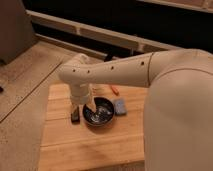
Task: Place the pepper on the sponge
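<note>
A small orange-red pepper (pixel 114 90) lies on the wooden table just behind the dark bowl (pixel 102 116). To the right of the bowl, touching or nearly touching its rim, sits the blue-grey sponge (pixel 120 106). My gripper (pixel 90 108) hangs straight down from the white arm and is high above the left part of the bowl. It is well left of the sponge and in front of the pepper. The arm hides part of the bowl's left rim.
A small black rectangular object (pixel 75 116) lies just left of the bowl. The light wooden table (pixel 90 147) extends toward the front, and speckled floor lies to its left. My large white arm body fills the right side of the view.
</note>
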`<control>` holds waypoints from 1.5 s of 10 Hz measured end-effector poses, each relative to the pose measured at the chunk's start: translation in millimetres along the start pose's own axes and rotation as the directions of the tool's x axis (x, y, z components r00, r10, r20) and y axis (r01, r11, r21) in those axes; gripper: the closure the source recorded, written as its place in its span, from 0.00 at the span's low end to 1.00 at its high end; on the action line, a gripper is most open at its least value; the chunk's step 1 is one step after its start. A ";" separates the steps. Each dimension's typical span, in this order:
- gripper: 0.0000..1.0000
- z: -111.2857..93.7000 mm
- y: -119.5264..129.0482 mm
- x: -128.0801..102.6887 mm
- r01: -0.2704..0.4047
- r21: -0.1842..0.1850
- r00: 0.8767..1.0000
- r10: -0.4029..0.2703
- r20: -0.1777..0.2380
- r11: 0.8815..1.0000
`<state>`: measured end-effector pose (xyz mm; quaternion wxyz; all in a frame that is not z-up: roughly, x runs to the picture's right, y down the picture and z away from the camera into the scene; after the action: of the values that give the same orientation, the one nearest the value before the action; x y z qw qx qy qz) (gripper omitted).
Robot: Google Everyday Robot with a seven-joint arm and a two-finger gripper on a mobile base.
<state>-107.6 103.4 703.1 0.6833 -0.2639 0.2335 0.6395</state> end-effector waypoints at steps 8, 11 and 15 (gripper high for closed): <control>0.35 -0.1 0.0 0.0 0.000 0.000 1.000 0.000 0.000 1.000; 0.35 -12.2 -10.9 -25.4 -0.004 0.017 0.998 0.003 0.059 1.000; 0.35 -57.6 -47.9 -119.7 0.000 -0.008 0.969 0.002 0.247 1.000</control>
<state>-67.5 -26.5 741.4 0.7057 -0.1847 0.1441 0.6687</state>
